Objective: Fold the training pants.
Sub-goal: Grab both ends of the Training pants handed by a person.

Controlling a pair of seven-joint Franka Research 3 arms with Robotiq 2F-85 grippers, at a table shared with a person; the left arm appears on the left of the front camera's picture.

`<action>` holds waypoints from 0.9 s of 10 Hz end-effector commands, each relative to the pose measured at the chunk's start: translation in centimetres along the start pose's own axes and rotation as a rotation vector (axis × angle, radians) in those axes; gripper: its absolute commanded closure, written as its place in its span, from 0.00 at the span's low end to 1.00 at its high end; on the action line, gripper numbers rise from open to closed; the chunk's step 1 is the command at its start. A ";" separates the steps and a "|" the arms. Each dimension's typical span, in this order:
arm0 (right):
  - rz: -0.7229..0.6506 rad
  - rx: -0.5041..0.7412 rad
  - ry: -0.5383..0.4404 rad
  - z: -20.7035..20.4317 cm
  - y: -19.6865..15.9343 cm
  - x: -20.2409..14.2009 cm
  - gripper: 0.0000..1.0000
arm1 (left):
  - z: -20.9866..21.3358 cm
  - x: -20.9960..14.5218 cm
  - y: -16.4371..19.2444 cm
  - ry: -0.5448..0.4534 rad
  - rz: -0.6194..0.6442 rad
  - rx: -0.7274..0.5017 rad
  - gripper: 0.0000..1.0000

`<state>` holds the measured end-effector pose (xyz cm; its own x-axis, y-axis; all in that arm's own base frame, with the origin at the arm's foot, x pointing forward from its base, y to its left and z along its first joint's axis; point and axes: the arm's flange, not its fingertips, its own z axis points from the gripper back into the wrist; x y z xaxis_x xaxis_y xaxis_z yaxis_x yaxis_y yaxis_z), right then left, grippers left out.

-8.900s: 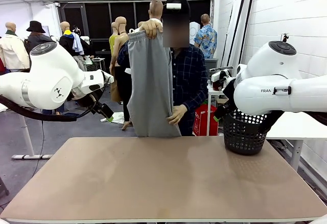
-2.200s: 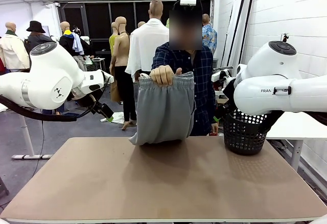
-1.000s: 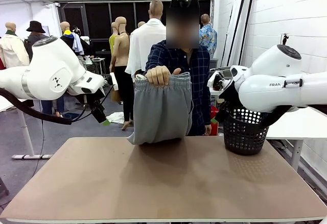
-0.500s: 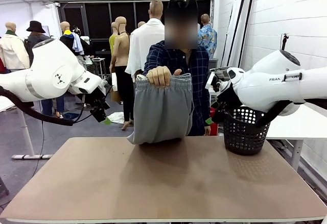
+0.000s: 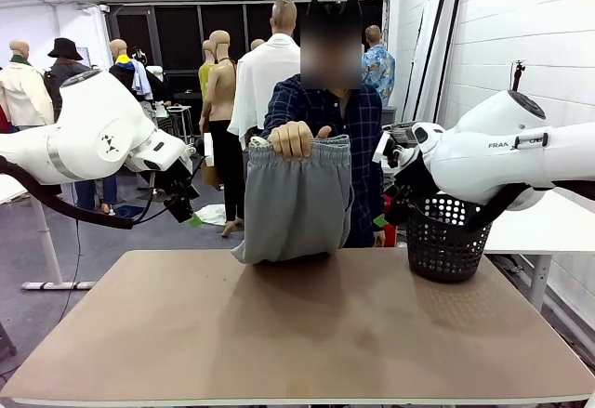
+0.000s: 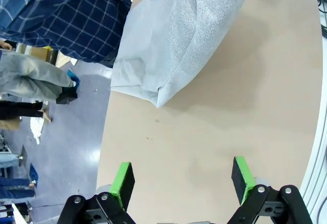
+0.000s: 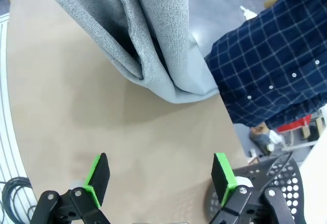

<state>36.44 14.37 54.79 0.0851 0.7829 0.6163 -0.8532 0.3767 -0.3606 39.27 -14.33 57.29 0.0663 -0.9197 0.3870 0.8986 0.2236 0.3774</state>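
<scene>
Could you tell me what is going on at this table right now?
A person at the far side holds the grey training pants up by the waistband with one hand. The lower part of the pants rests bunched on the far edge of the table. The left pincer and right pincer are open and empty, raised on either side of the pants without touching them. A black basket sits by the far right corner.
</scene>
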 end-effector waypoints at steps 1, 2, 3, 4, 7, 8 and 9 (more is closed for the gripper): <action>0.045 -0.004 -0.029 -0.8 -1.0 0.2 0.00 | -0.6 -0.3 1.0 0.005 -0.028 -0.007 0.00; 0.078 0.005 -0.068 -1.5 -1.8 0.3 0.00 | -1.2 -0.3 1.5 -0.019 -0.047 -0.009 0.00; 0.098 0.022 -0.103 -1.9 -2.1 0.1 0.00 | -1.5 -0.3 1.6 -0.069 -0.048 -0.027 0.00; 0.102 0.041 -0.126 -2.4 -2.6 0.0 0.00 | -2.0 -0.3 1.8 -0.103 -0.056 -0.045 0.00; 0.110 0.071 -0.172 -3.5 -3.4 -0.3 0.00 | -3.6 -0.1 2.6 -0.130 -0.120 -0.049 0.00; 0.109 0.082 -0.182 -3.9 -3.4 -0.3 0.00 | -4.1 -0.1 2.8 -0.143 -0.149 -0.047 0.00; 0.109 0.094 -0.193 -4.3 -3.5 -0.2 0.00 | -4.6 0.0 3.3 -0.161 -0.172 -0.046 0.00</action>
<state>40.03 14.69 53.54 -0.0760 0.7235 0.6861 -0.8895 0.2617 -0.3746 42.90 -15.23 54.87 -0.1033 -0.8985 0.4267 0.9151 0.0822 0.3947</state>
